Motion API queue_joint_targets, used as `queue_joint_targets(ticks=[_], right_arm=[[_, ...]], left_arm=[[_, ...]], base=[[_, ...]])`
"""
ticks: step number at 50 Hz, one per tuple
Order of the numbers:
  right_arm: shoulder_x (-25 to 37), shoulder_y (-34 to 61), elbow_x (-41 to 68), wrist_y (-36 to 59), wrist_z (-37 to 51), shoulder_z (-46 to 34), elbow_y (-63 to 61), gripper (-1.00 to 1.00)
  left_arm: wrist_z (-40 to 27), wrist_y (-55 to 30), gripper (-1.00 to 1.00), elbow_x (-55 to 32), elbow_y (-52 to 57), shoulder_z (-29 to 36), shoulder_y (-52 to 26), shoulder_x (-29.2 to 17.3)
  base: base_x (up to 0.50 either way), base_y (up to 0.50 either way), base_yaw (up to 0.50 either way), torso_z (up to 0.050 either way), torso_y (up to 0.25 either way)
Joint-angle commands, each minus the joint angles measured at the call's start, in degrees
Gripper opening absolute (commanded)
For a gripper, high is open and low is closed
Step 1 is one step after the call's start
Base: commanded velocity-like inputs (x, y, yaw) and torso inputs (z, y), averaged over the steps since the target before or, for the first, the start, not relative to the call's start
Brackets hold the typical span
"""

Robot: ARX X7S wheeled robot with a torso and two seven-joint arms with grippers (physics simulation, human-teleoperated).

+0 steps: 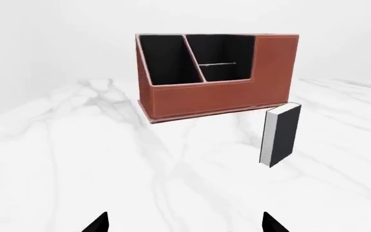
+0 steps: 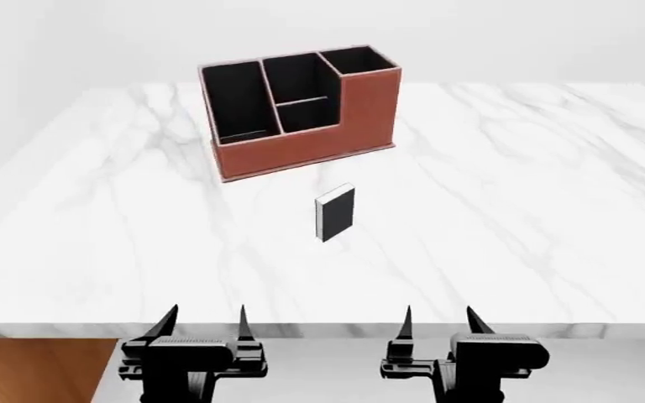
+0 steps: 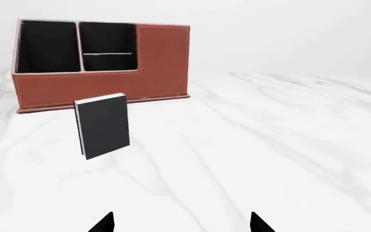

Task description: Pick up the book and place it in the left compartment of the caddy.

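The reddish-brown caddy (image 2: 300,151) stands on the far half of the white marble table (image 2: 524,218). Its left compartment (image 2: 235,105) is the long black slot at the low end. A small black book (image 2: 335,213) with white page edges stands upright just in front of the caddy, apart from it. The book (image 1: 281,135) shows in the left wrist view with its pages facing me, and the book (image 3: 103,125) shows its cover in the right wrist view. My left gripper (image 2: 204,323) and right gripper (image 2: 437,323) are both open at the table's near edge, holding nothing.
The table's near edge (image 2: 322,330) runs just under both grippers, with a wooden side below it. White marble stretches between the grippers and the book. The caddy's tall square end cell (image 2: 359,60) faces the right.
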Motion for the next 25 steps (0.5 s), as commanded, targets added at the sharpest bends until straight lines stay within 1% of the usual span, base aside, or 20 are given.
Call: queue_joint_targets(ticks=[1, 11, 12, 14, 15, 16, 17, 18, 19, 20, 21, 22, 25], right_arm=[[0.76, 0.14, 0.58, -0.45, 0.81, -1.37, 0.77, 1.0], [1.74, 0.14, 1.15, -0.08, 0.76, -2.72, 0.25, 1.0], [1.81, 0.21, 1.15, 1.98, 1.36, -2.56, -2.15, 1.0], [2.68, 1.44, 3.05, 8.39, -0.49, -3.14, -5.75, 1.0], [2.74, 1.43, 3.11, 8.51, -0.42, -3.18, -5.89, 1.0], [3.82, 4.03, 4.74, 17.11, -0.59, -2.87, -14.48, 1.0], [5.15, 11.66, 8.54, 25.7, -0.07, -1.82, -23.08, 1.0], [5.14, 13.71, 10.46, 34.3, -0.29, -0.88, -31.67, 1.0], [5.41, 17.55, 11.15, 42.89, 0.21, -0.55, -34.96, 1.0], [6.29, 22.04, 9.23, 46.68, 1.56, -1.69, -37.08, 1.0], [6.19, 23.22, 9.74, 48.46, 1.62, -1.41, -37.57, 1.0], [5.83, 24.01, 10.4, 46.18, 0.44, -1.24, -35.19, 1.0], [6.0, 23.86, 10.4, 45.8, 0.43, -1.46, -35.07, 1.0]], left_arm=[[-1.16, 0.32, 1.0, -0.8, -0.35, 0.68, 0.02, -0.84], [-1.93, -0.54, 1.0, -1.75, -0.04, 1.37, -0.1, -1.43], [-2.12, -2.96, 1.0, -2.49, 1.36, 1.12, -0.32, -1.57], [-3.03, -6.88, 1.0, -2.72, 4.42, 0.95, -0.67, -1.99], [-3.1, -6.96, 1.0, -2.78, 4.52, 1.0, -0.66, -2.06], [-4.86, -15.55, 1.0, -3.63, 13.11, 0.14, -2.38, -3.26], [-6.56, -24.15, 1.0, -6.75, 21.71, -2.19, -8.17, -5.31], [-6.96, -32.74, 1.0, -7.35, 30.3, -2.53, -9.77, -5.8], [-7.27, -41.33, 1.0, -7.93, 34.86, -2.73, -13.07, -6.9], [-8.14, -48.2, 1.0, -7.8, 38.12, -3.1, -17.46, -8.11], [-7.98, -49.32, 1.0, -8.4, 38.55, -3.65, -18.44, -8.22], [-8.22, -46.61, 1.0, -6.84, 37.3, -3.24, -18.29, -9.1], [-8.3, -46.32, 1.0, -6.78, 37.16, -3.12, -18.26, -9.21]], base=[[0.0, 0.5, 0.0, 0.0, 0.0], [0.0, 0.49, 0.0, 0.0, 0.0], [0.0, 0.0, 0.0, 0.0, 0.0], [0.0, 0.0, 0.0, 0.0, 0.0], [0.0, 0.0, 0.0, 0.0, 0.0], [0.0, 0.0, 0.0, 0.0, 0.0], [0.0, 0.0, 0.0, 0.0, 0.0], [0.0, 0.0, 0.0, 0.0, 0.0], [0.0, 0.0, 0.0, 0.0, 0.0], [0.0, 0.0, 0.0, 0.0, 0.0], [0.0, 0.0, 0.0, 0.0, 0.0], [0.5, 0.0, 0.0, 0.0, 0.0], [0.5, 0.0, 0.0, 0.0, 0.0]])
